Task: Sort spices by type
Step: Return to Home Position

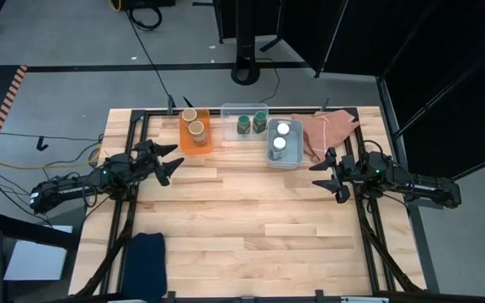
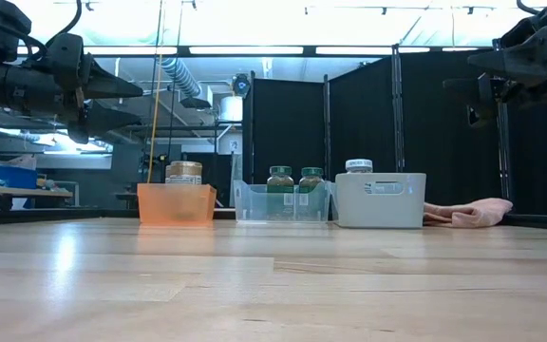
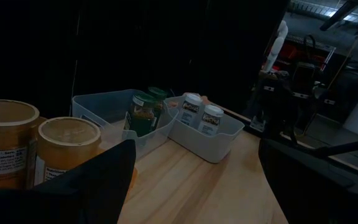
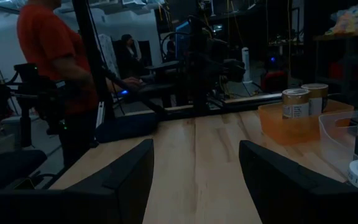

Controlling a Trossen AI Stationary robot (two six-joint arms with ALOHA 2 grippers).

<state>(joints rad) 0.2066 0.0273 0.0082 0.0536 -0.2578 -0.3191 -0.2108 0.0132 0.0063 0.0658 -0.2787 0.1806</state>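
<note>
Two tan-lidded jars (image 1: 194,123) stand in the orange bin (image 1: 185,140) near the table's far edge. Two green-lidded jars (image 1: 251,124) stand in the clear bin (image 1: 243,107). Two white-lidded jars (image 1: 281,136) stand in the pale bin (image 1: 282,162). My left gripper (image 1: 171,162) is open, raised above the table just near of the orange bin, holding nothing. My right gripper (image 1: 327,178) is open, raised above the table to the right of the pale bin, holding nothing. The left wrist view shows the tan jars (image 3: 36,146), green jars (image 3: 144,112) and white jars (image 3: 201,115) in their bins.
A pink cloth (image 1: 327,130) lies at the far right of the table, beside the pale bin. A dark blue cloth (image 1: 144,259) lies at the near left corner. The wide middle and near parts of the wooden table (image 1: 251,227) are bare. A person (image 4: 48,56) stands beyond the table's left side.
</note>
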